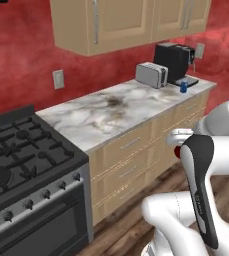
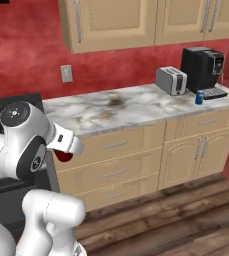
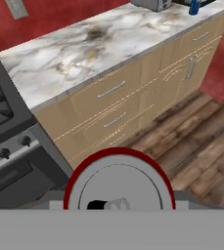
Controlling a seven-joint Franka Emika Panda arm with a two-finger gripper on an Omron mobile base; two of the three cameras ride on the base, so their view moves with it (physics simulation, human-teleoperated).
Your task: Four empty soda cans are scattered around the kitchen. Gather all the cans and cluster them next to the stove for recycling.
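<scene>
A red soda can [image 3: 118,181] with a silver top is held in my gripper [image 3: 117,202], which is shut on it. The can hangs in front of the drawers, below counter height. From the base views a sliver of the red can [image 1: 177,151] [image 2: 63,156] shows under the white hand. A blue soda can [image 1: 183,87] [image 2: 199,98] [image 3: 194,7] stands upright on the far right of the counter, by the coffee machine. The black stove [image 1: 21,150] [image 3: 1,122] sits left of the counter, well left of the blue can.
A marble counter [image 1: 116,112] [image 2: 121,110] [image 3: 74,53] runs right from the stove. A silver toaster [image 1: 151,75] [image 2: 171,80] and a black coffee machine [image 1: 175,62] [image 2: 202,67] stand at its far end. Wall cabinets [image 1: 106,22] hang above. Drawer fronts [image 3: 108,105] face the hand over a wooden floor [image 3: 191,151].
</scene>
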